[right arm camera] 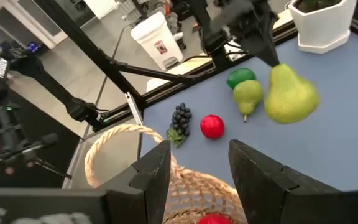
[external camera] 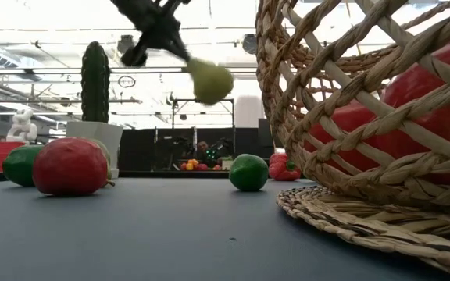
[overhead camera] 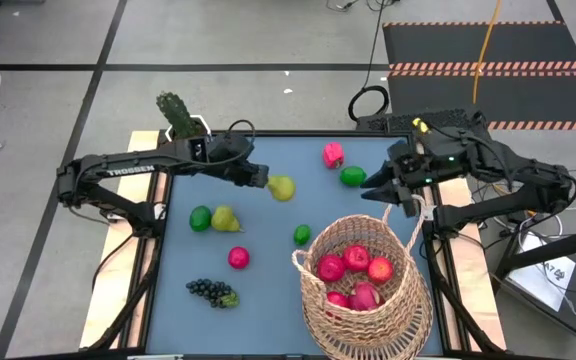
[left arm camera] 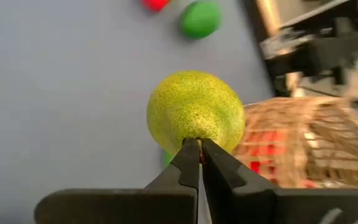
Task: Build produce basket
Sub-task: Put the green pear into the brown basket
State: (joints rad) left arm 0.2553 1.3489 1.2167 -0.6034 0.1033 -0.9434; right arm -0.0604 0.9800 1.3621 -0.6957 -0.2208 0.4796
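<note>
My left gripper (overhead camera: 265,181) is shut on a yellow-green pear (overhead camera: 282,188), which hangs above the middle of the blue table, also seen in the low view (external camera: 210,81). The tan wicker basket (overhead camera: 368,300) stands at the near right and holds several red and pink fruits (overhead camera: 356,262). My right gripper (right arm camera: 197,155) hovers open above the basket's far rim, its fingers beside the arched handle (right arm camera: 114,134). A second pear (overhead camera: 226,219), limes (overhead camera: 200,217) (overhead camera: 302,235) (overhead camera: 352,176), a red apple (overhead camera: 238,257), a grape bunch (overhead camera: 213,292) and a pinkish-red bell pepper (overhead camera: 334,155) lie on the table. My left gripper pinches the pear's narrow stem end (left arm camera: 197,138) between its two fingertips (left arm camera: 188,163). The fingers slant down from the table's left side. The pear hangs below them, wide end down, lifted clear of the table. My right gripper: I cannot tell whether one finger touches the basket's handle.
A potted cactus (overhead camera: 180,117) in a white pot stands at the table's far left corner. Bare blue table (overhead camera: 268,320) lies between the loose fruit and the basket. Beyond the table, the room holds cables and a white bin (right arm camera: 157,37).
</note>
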